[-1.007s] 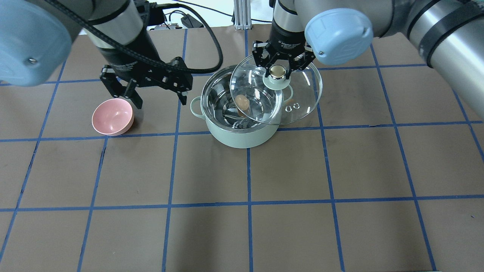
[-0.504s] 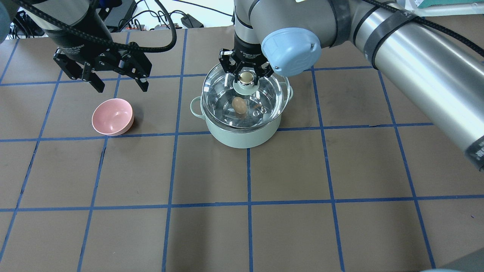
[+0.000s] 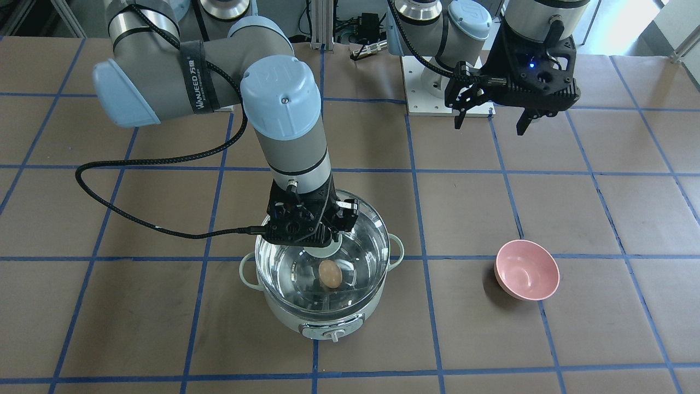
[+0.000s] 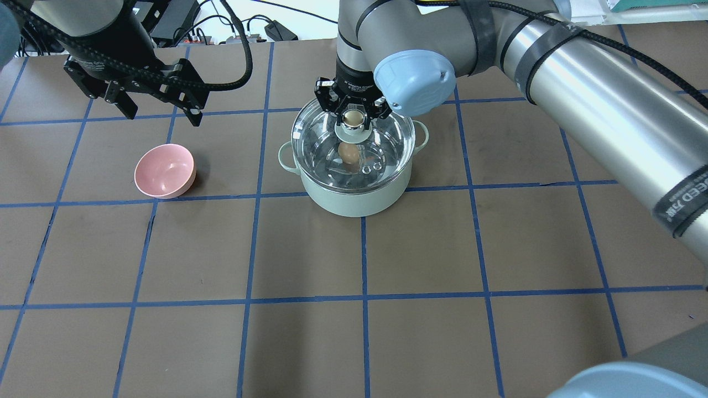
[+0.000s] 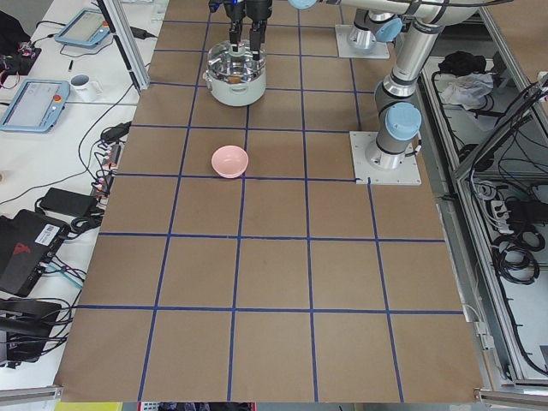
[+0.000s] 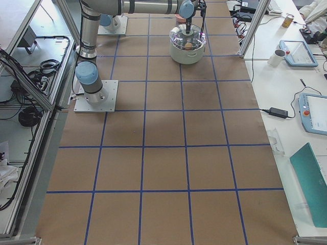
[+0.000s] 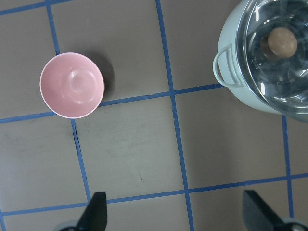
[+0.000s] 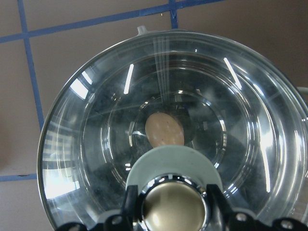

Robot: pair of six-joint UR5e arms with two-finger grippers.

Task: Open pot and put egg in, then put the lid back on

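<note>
- The right gripper has its fingers clenched on either side of the knob of the lid.
- The lid sits level over the pot, rim to rim as far as can be seen.
- The egg lies on the pot's steel floor and shows through the glass, just near of the knob.
- The right arm's wrist covers the pot's far rim in the overhead view.
- The left gripper hangs spread and empty, far and left of the pink bowl.
- The bowl stands on the table, left of the pot and well apart from it.
- Half a second ago the lid hung slightly far of the pot's rim, and a second ago it was off to the right; now it is centred.
- The left gripper has drawn further left and away.
</note>
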